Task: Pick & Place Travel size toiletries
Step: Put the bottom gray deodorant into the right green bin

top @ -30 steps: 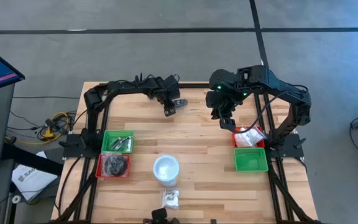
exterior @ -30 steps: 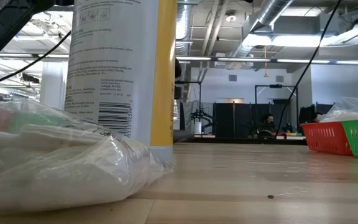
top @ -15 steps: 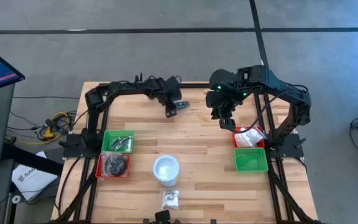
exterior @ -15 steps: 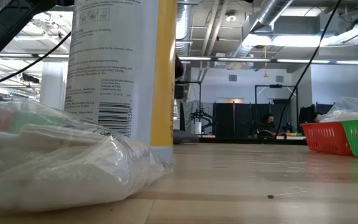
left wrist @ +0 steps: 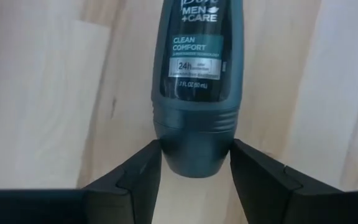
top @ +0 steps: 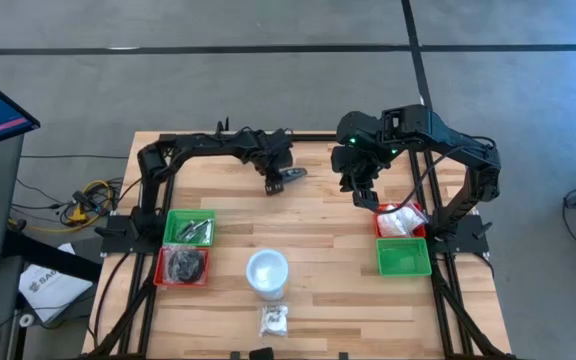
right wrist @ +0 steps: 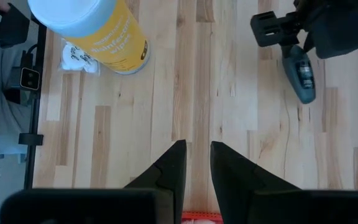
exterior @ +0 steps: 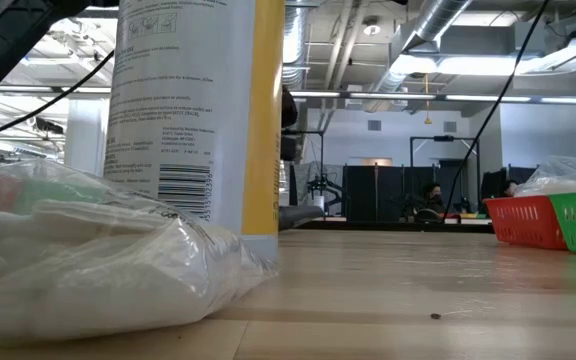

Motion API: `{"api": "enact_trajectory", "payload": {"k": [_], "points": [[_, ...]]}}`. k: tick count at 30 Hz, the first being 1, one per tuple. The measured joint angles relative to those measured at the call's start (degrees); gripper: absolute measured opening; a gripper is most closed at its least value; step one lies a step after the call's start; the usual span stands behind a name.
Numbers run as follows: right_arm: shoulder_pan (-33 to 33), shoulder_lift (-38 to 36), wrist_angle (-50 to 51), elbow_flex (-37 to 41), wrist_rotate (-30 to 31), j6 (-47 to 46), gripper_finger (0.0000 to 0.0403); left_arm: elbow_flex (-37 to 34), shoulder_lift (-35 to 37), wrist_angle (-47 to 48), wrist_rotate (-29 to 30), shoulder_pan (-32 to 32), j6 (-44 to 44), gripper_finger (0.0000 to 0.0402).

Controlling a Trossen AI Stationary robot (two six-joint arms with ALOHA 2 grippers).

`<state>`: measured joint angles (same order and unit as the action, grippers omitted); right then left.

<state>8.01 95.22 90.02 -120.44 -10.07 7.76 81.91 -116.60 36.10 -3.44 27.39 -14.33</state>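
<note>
My left gripper (top: 278, 180) is at the table's far middle, shut on a dark roll-on deodorant bottle (top: 292, 175), which also shows in the right wrist view (right wrist: 300, 74). My right gripper (top: 365, 197) hangs high over the far right, its fingers (right wrist: 197, 149) a narrow gap apart with nothing between them. Black discs fill the left red tray (top: 182, 265). Silvery sticks lie in the left green tray (top: 190, 228). White wrapped pieces sit in the right red tray (top: 400, 220). My left gripper pinches the bottle's rounded dark end (left wrist: 194, 134), past the label's lower edge, between its two fingers (left wrist: 138, 174). The fingers slant steeply down from the far left, across the bottle. The bottle sticks out beyond them low over the wood; whether its free end touches I cannot tell.
A yellow wipes canister with a white lid (top: 267, 272) stands at the near middle, a clear packet (top: 274, 320) just in front of it. An empty green tray (top: 403, 257) sits at the right. Bare wood lies between the left gripper and the right trays.
My left gripper has gone a little toward the table's near edge and slightly down, carrying the deodorant bottle along. The bottle now shows lower over the wood.
</note>
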Motion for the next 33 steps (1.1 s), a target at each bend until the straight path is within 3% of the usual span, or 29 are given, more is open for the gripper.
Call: {"api": "enact_trajectory", "payload": {"k": [22, 33], "points": [[-0.13, 0.00, 0.00, 0.00, -0.13, -1.00, 0.0065, -0.40, -0.13, 3.99, -0.03, -6.61, -3.43, 0.0176], [-0.13, -0.02, -0.02, 0.00, -0.17, -0.92, 0.0065, -6.27, 0.37, 2.07, -0.05, -8.14, -3.41, 0.0160]]}}
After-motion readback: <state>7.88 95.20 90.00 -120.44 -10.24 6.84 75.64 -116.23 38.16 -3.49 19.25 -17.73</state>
